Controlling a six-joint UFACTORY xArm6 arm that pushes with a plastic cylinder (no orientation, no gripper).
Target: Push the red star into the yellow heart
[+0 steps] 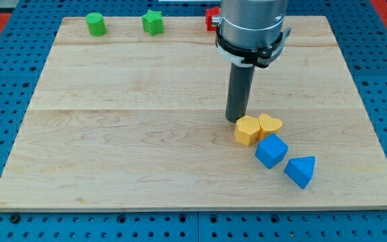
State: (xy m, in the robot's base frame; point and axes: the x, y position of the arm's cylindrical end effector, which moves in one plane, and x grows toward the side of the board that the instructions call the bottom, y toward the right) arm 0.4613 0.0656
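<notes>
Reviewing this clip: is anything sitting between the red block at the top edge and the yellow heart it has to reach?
Only the arm itself. The red block, mostly hidden behind the arm, sits at the view's top; the yellow heart lies lower, to the right. My tip stands just left of the heart, roughly on that path. No other block intervenes.

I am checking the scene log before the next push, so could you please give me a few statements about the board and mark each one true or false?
1. My tip stands just to the upper left of the yellow hexagonal block. True.
2. The yellow heart touches the yellow hexagonal block. True.
3. The red block lies beside the yellow heart. False: it sits at the view's top edge, partly hidden behind the arm, far from the heart.
4. The green cylinder and green star lie near the view's bottom. False: both lie along the top edge.
5. The blue cube lies between the yellow blocks and the blue triangular block. True.
</notes>
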